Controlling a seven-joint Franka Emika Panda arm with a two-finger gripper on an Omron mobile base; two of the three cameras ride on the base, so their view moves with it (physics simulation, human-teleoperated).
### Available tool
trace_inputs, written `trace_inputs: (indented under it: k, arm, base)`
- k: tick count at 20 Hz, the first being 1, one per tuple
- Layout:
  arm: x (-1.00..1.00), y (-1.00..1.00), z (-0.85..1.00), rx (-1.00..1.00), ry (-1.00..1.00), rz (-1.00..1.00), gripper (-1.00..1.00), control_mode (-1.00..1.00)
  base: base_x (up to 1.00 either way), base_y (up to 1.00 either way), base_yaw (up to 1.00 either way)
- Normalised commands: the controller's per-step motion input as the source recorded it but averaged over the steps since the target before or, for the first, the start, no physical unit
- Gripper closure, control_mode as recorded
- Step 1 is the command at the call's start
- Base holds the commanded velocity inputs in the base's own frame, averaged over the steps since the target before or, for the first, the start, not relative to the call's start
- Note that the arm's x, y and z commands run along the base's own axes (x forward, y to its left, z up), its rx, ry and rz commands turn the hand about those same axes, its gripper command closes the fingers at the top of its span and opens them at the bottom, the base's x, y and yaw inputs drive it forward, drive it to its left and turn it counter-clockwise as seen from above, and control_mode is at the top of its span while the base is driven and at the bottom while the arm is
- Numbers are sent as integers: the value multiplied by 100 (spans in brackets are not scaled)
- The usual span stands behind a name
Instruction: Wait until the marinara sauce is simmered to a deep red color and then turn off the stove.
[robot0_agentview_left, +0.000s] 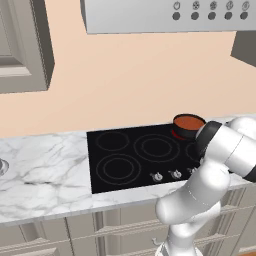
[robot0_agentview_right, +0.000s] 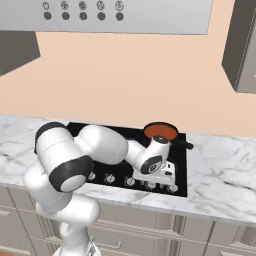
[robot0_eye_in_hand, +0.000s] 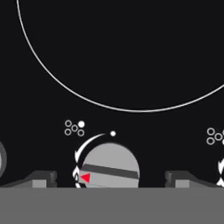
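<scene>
The marinara sauce (robot0_agentview_left: 188, 121) (robot0_agentview_right: 160, 130) is a flat orange-red disc in a small dark pot (robot0_agentview_left: 186, 132) at the stove's back right burner. The stove (robot0_agentview_left: 125, 150) (robot0_agentview_right: 181, 159) is black glass with grey burner rings and silver knobs (robot0_agentview_left: 157, 176) along its front edge. My gripper (robot0_agentview_right: 163, 176) (robot0_eye_in_hand: 110, 179) hangs low over the front right of the stove, pointing down. It is open. In the hand view its dark fingertips (robot0_eye_in_hand: 43, 178) stand on either side of one silver knob (robot0_eye_in_hand: 110, 166) without touching it. That knob bears a dark bar and a red mark on its left.
A grey hood (robot0_agentview_left: 150, 17) (robot0_agentview_right: 125, 17) with dark round buttons hangs above. Marble counter (robot0_agentview_left: 40, 170) (robot0_agentview_right: 220, 170) runs to both sides of the stove, with drawers below. The pot's dark handle (robot0_agentview_right: 185, 144) sticks out to the right. Wall cabinets (robot0_agentview_left: 22, 45) flank the hood.
</scene>
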Motion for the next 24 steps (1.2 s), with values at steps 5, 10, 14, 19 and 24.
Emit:
trace_inputs:
  k: [5,10,14,19,24]
  arm:
    - [3,0,-11,0,0,0,-100,-100]
    - [6,0,-8,0,0,0,-100,-100]
    - [0,0,-14,0,0,0,-100,-100]
    - [2,0,-9,0,0,0,-100,-100]
    - [0,0,-4,0,0,0,-100,-100]
  base:
    - [0,0,0]
    - [0,0,0]
    - [0,0,0]
    - [0,0,0]
    - [0,0,0]
